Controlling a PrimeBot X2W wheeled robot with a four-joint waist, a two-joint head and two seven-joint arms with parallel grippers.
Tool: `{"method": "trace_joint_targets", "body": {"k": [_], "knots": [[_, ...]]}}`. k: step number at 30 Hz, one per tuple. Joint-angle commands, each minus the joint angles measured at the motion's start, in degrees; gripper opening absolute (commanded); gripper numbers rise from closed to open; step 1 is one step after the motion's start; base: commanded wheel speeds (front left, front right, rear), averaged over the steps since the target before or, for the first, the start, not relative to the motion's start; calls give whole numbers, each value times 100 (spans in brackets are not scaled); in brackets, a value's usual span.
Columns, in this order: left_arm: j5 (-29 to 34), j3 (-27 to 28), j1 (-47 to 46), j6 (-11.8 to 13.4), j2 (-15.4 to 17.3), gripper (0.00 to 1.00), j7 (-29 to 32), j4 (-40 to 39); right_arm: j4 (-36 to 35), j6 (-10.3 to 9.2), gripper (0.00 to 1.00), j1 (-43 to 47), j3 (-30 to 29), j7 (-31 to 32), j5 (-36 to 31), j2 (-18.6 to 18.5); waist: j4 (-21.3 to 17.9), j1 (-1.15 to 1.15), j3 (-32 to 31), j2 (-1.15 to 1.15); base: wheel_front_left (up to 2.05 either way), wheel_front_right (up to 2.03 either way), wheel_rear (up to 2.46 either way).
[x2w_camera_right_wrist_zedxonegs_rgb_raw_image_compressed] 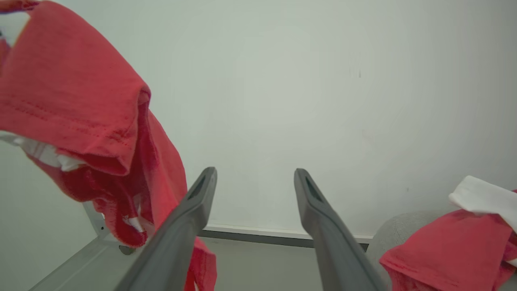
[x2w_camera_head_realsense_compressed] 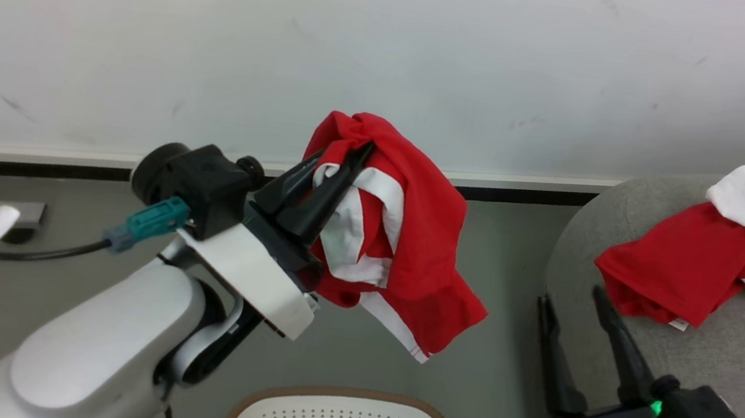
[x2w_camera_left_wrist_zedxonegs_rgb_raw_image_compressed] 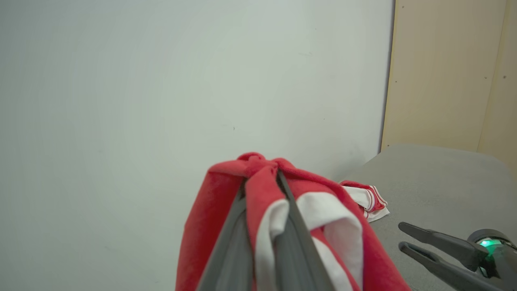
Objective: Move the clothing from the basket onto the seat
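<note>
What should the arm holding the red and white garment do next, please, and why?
Probably keep the left gripper raised for the right one to take the garment, then let go. It is shut on a bright red fabric garment with white panels, lifted clear of the white perforated plastic basket; the other red garment already lies on the sofa; the right gripper stands open.

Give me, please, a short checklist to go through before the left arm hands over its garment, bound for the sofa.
1. Grip: left gripper shut on the held garment: ok.
2. Held garment clear of the basket, hanging above its rim: ok.
3. Bare landing spot on the sofa beside the other garment: ok.
4. Right gripper ready to take the garment: ok, I think; it stands open at the sofa's near edge.
5. Basket emptied: cannot tell; white lining shows, but its near part is cut off.
</note>
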Motion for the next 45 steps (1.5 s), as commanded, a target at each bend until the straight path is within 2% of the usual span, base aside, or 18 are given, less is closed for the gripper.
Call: {"method": "trace_joint_targets", "body": {"k": [1,8,15,23,33,34,36,45], "knots": [[-81,17,-9,27,42,0,-17,-27,48,-15,100,-83,96,-16,-37,-40,17,0,36,0,0,0,0],[-75,-43,1,-6,-39,0,-63,5,364,-15,100,-400,685,-16,-49,-123,116,0,120,0,0,0,0],[-68,-239,55,-99,-271,0,-76,107,964,-15,100,-888,1210,133,-87,-153,374,0,120,0,0,0,0],[-89,-502,110,-191,-545,0,-33,165,1788,-15,100,-1390,1732,237,32,-44,731,0,-29,0,0,0,0],[-95,-709,194,-288,-634,0,26,158,2537,-15,100,-1807,2134,84,232,63,1034,0,-168,0,0,0,0],[-111,-720,212,-281,-636,0,34,164,2603,-15,60,-1835,2150,64,249,70,1050,0,-180,0,0,0,0],[-135,-730,235,-266,-636,0,32,178,2698,-15,0,-1889,2199,41,284,83,1074,0,-194,0,0,0,0],[-177,-696,310,-205,-551,0,-4,203,2806,-15,0,-1939,2274,-19,497,97,1009,0,-199,0,0,0,0]]}}
